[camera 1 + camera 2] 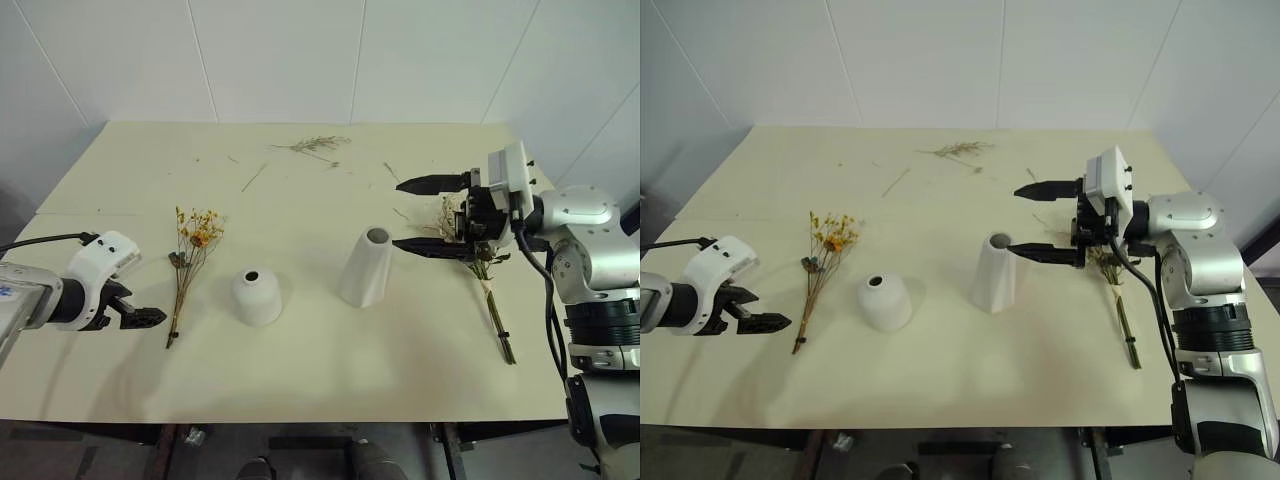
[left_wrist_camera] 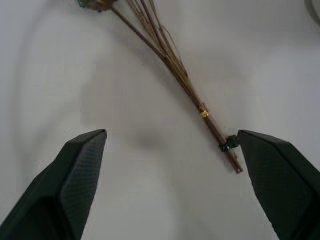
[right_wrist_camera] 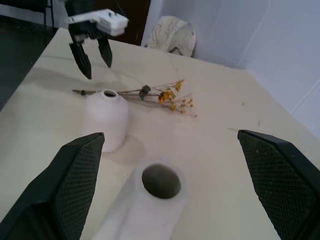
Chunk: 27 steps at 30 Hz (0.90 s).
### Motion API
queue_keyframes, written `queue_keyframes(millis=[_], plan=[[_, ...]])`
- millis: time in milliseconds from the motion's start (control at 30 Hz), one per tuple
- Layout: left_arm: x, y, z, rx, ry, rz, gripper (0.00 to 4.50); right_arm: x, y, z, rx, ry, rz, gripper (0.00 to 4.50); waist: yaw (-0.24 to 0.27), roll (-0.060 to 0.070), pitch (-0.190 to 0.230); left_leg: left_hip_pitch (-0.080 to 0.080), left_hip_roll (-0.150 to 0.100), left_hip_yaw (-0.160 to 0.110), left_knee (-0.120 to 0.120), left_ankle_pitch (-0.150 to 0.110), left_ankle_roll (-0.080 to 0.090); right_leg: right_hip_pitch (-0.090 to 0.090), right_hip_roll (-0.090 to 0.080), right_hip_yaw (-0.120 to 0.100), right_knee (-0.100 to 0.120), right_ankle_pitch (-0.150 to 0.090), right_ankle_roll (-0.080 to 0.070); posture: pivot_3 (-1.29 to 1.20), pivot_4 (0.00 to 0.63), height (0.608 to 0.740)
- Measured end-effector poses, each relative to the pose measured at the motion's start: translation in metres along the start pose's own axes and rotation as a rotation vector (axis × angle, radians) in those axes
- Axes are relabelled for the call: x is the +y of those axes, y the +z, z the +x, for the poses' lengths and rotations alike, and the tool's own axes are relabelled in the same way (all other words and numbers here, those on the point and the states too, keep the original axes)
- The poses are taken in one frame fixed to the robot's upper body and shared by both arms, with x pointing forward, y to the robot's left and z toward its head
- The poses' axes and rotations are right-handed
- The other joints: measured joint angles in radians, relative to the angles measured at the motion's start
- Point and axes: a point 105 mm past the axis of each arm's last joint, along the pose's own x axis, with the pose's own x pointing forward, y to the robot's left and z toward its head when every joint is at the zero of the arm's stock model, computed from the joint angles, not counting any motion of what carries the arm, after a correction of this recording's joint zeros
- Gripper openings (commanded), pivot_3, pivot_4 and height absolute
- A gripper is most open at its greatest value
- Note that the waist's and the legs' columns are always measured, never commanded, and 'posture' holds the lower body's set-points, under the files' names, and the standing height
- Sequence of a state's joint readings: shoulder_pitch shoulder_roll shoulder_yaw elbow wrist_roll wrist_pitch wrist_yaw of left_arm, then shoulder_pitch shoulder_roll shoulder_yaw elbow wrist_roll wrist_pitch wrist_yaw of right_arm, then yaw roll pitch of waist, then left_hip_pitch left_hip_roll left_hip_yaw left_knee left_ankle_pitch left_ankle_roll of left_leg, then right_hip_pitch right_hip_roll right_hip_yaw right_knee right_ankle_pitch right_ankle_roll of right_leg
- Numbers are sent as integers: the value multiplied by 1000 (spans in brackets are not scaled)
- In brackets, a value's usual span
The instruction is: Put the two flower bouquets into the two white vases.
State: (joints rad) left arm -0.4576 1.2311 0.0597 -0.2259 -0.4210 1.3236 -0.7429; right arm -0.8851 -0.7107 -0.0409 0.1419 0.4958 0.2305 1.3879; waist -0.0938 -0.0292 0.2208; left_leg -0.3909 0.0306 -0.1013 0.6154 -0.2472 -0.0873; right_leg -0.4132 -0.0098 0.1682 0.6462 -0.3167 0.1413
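A pale desk (image 1: 300, 380) stands against white walls (image 1: 280, 60). Both bouquets lie flat on it: the yellow bouquet (image 1: 190, 262) toward the left edge beside the squat vase (image 1: 257, 296), and the rose bouquet (image 1: 480, 270) toward the right edge past the tall vase (image 1: 367, 267). Both the left gripper (image 1: 140, 318) and the right gripper (image 1: 428, 214) gape wide and empty, and the right wrist view looks down into the tall vase's mouth.

We cannot see the blossoms of the fuller bouquet (image 1: 488, 290) near the desk's right edge: the right gripper (image 1: 432, 214) and its wrist cover them, leaving the green stems. In the left wrist view the thin-stemmed bouquet (image 2: 175, 70) is cut off above its stems. In the right wrist view the taller vase (image 3: 150, 200) runs off the frame. The loose twigs (image 1: 315, 146) near the far edge are too small to make out.
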Motion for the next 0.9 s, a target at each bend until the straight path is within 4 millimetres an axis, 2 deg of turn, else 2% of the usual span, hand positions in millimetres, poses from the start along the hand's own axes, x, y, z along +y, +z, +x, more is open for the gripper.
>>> queue_keyframes(millis=[100,267,467,767,900], plan=[[-6,14,6,-12,-9,-6,4473,3,12,3,-14,37,-35,4500,2,0,0,0,0,0,0,0,0,0,0,0,0,0,0,0,150,740],[-9,13,30,39,-3,-49,4473,9,23,10,-44,74,-53,4500,3,0,0,0,0,0,0,0,0,0,0,0,1,0,0,0,150,740],[-7,10,48,59,46,-149,4473,25,17,12,-56,91,-2,4500,9,-1,0,-1,0,0,1,0,0,0,0,0,1,0,0,0,150,740],[-1,11,55,56,70,-246,4473,38,16,16,-69,79,35,4500,9,-1,0,1,-1,-1,9,0,0,1,0,0,7,0,0,0,150,740],[3,11,58,60,74,-276,3608,40,16,16,-77,72,42,4500,7,-1,0,2,-1,-1,12,0,0,4,0,0,8,1,1,0,150,740]])
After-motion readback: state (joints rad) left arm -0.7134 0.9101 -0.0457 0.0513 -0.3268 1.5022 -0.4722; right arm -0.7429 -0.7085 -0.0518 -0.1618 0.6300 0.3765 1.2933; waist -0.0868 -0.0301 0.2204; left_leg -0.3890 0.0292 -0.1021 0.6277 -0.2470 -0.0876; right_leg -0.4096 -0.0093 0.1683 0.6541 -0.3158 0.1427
